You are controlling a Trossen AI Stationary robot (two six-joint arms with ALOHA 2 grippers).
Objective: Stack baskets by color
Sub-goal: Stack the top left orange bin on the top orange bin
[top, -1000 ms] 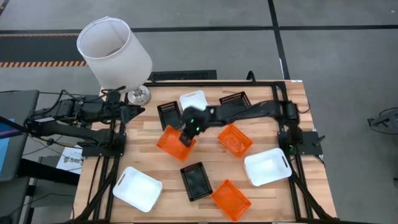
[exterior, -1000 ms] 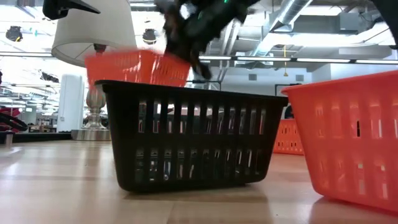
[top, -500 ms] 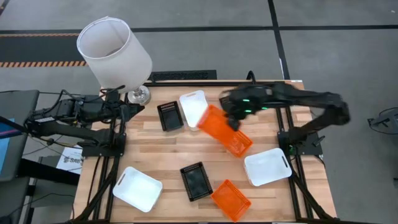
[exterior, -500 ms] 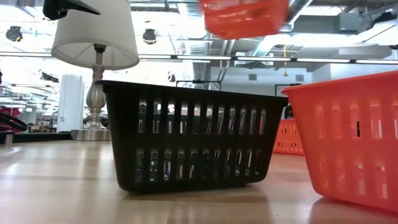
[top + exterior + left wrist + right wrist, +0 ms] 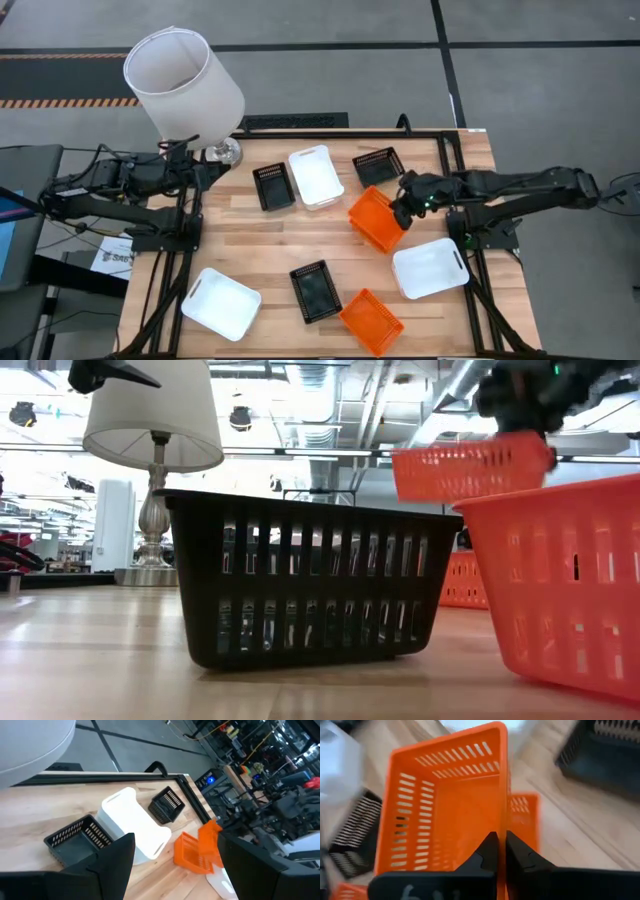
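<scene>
Baskets lay scattered over the wooden table in the high view. The right gripper was clenched on the rim of an orange basket, holding it tilted over a second orange basket toward the table's right edge, the two overlapping. A black basket stood just behind them near the far edge, a white basket just in front by the right edge. Further left along the far side sat another white basket touching another black basket. A third black basket and a third orange basket lay near the front edge, and a third white basket at the front left corner. The left gripper waited, jaws released, at the far left corner beside the lamp.

In the low view, the black basket near the front edge filled the middle and hid much of the table behind it. The orange basket beside it blocked the right side. The held basket hung in the air above them, under the dark gripper. The lamp stood behind on the left.

In the left wrist view, the arm's own dark fingers stood wide apart, framing the white basket, two black ones and the orange pair.

In the right wrist view, both fingers pinched the orange wall of the held basket, which covered most of the basket below.
</scene>
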